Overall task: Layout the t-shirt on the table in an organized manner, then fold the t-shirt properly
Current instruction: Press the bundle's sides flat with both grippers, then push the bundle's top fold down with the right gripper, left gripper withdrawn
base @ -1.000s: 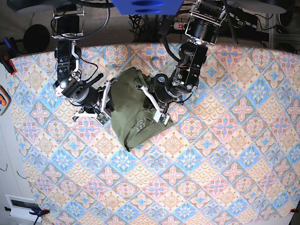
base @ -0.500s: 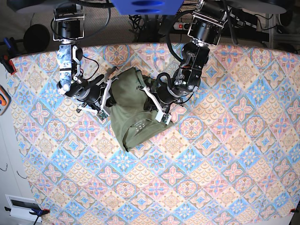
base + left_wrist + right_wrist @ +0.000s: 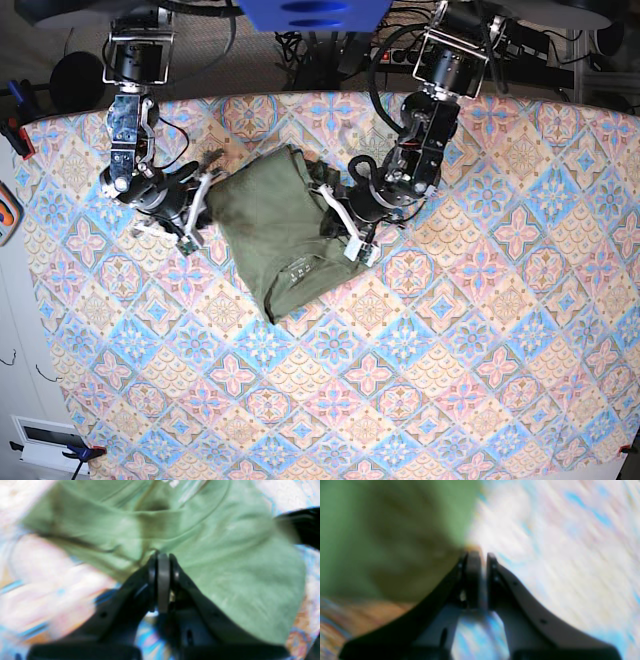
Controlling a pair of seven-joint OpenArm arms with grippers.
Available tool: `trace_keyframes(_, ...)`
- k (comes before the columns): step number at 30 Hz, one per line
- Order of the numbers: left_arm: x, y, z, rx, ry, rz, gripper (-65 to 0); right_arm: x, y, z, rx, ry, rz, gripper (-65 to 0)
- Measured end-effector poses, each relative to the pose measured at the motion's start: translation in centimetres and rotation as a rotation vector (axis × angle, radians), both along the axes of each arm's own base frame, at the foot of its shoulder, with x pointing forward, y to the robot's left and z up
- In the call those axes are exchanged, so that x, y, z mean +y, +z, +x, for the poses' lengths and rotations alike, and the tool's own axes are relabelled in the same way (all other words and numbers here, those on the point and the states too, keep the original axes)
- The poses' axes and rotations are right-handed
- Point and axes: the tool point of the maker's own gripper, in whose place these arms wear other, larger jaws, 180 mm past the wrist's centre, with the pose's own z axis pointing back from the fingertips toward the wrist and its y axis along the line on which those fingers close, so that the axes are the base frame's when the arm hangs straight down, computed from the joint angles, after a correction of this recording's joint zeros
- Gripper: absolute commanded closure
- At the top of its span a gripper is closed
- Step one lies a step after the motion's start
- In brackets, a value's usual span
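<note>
Still at the laying-out step, by the look of it — olive t-shirt (image 3: 275,230) spread mostly smooth, with some folds, on the far part of the patterned table (image 3: 450,380), between the two arms, not quite flat. Left gripper (image 3: 163,562) pinched tight on a fold at the shirt's edge; right gripper (image 3: 477,557) nearly closed at the opposite edge, though too blurred to tell whether any cloth sits between the jaws. Next, most likely, a steady pull apart to stretch the fabric wide — calling for firm holds on both sides, so a check on that right-hand grip first.
</note>
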Motion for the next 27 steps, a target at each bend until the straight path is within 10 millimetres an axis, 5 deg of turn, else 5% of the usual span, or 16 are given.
trace_keyframes(5,1.3,4.0,0.1,-0.100,0.001,-0.001,-0.7,1.9,4.8,1.3,-0.165,0.046,0.030,-5.1)
trace_keyframes(10,2.8,9.1,0.4,-0.219,0.050,-0.081,-0.7,2.3,4.5,-2.5,-0.107,0.085,-0.036,-5.1)
trace_keyframes(16,6.8,9.8,1.1,-0.218,0.177,-0.111,-0.7,8.9,6.0,-3.8,-0.115,0.236,0.101,-5.1)
trace_keyframes(21,10.7,8.7,-0.7,-0.180,0.285,-0.096,-0.7,12.8,5.3,-5.5,-0.075,0.325,0.138,-4.5)
trace_keyframes(27,11.3,8.9,-0.9,-0.191,0.303,-0.100,-0.7,18.7,5.8,-6.5,-0.062,0.383,0.285,-3.1)
